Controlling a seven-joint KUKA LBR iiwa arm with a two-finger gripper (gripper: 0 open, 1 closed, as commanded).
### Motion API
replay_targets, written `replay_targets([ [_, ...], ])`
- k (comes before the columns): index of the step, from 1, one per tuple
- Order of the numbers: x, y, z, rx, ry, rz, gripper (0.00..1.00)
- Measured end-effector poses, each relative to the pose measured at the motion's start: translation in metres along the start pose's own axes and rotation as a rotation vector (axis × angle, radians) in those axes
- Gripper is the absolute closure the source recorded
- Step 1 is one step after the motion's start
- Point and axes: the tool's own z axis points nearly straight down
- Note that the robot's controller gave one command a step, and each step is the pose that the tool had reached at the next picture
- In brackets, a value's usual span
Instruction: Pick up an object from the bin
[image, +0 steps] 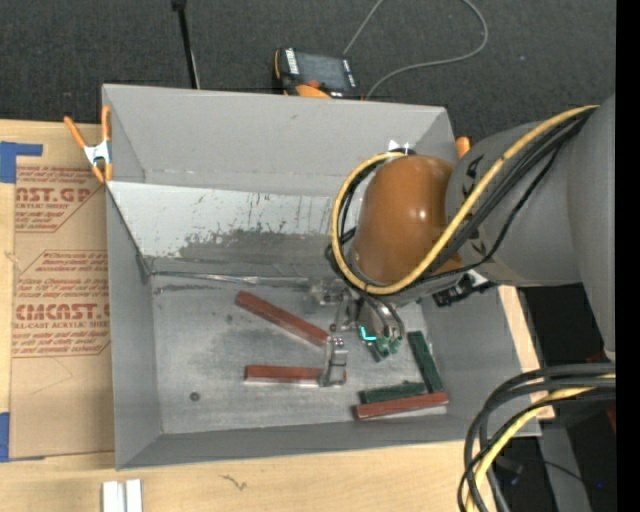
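My gripper hangs low in the bin's middle, under the orange dome, right at the right-hand end of a flat red-brown bar that lies level on the floor. It meets that end, but a hold on the bar cannot be made out. A second red-brown bar lies slanted just behind and to the left, its lower end close to the gripper. To the right a dark green bar stands at a slant.
A further red-brown bar, with another dark green bar just behind it, lies along the front right of the floor. The arm and its cables cover the bin's right side. The left half of the floor is bare metal with scuffs.
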Motion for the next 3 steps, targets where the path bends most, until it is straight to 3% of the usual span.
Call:
replay_targets([
  [1,0.028,0.027,0.077,0.0,0.003,0.062,0.0],
  [2,0.025,0.026,0.072,-0.001,-0.005,0.064,1.0],
  [3,0.026,0.055,-0.127,0.001,-0.014,-0.32,1.0],
])
